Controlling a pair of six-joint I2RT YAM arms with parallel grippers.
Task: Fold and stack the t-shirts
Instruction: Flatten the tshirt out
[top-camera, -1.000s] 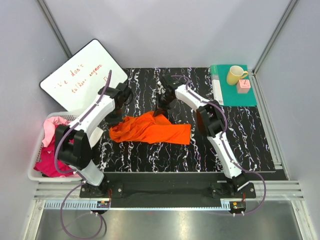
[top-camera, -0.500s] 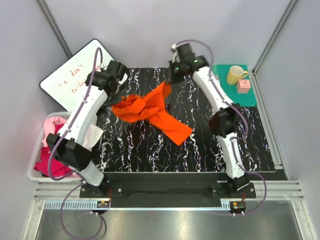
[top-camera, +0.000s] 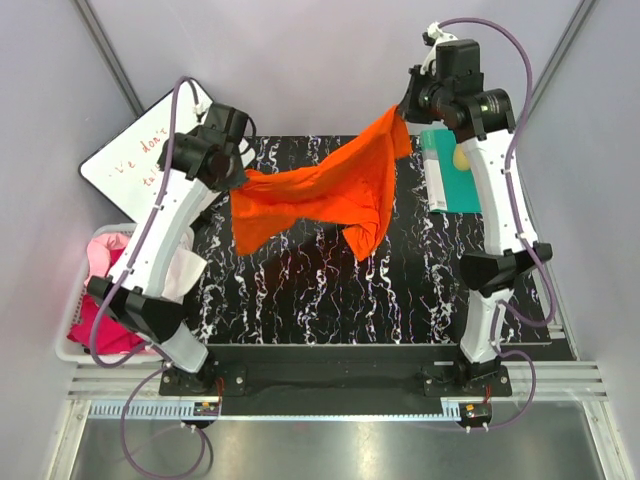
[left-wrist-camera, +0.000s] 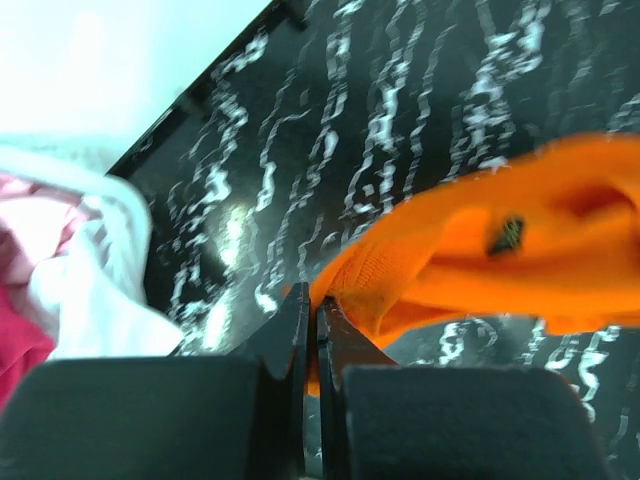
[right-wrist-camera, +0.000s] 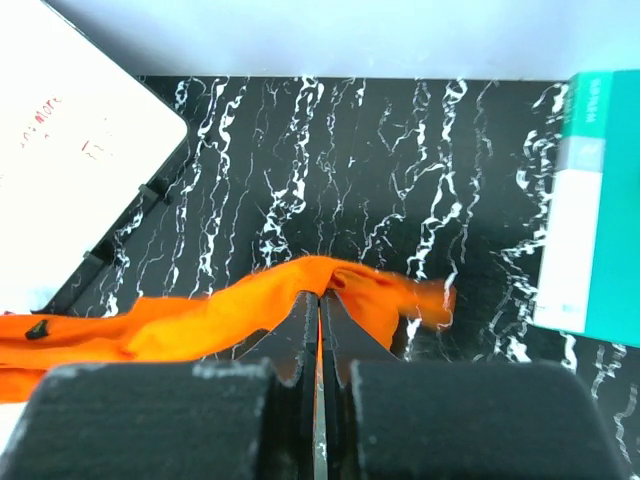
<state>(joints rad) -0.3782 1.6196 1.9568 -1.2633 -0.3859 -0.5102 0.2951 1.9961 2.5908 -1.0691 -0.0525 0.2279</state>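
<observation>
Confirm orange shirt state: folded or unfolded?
Unfolded: the orange t-shirt hangs stretched between left gripper and right gripper, both shut on its edges.

Orange t-shirt (top-camera: 330, 190) aloft, stretched wide, sagging; pink t-shirts (top-camera: 95, 325) crumpled in heap, left

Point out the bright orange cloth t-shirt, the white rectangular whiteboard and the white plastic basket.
Bright orange cloth t-shirt (top-camera: 330, 190): top external view, middle of the lifted cloth.
White rectangular whiteboard (top-camera: 118, 185): top external view, bare lower part.
White plastic basket (top-camera: 90, 357): top external view, near rim.
</observation>
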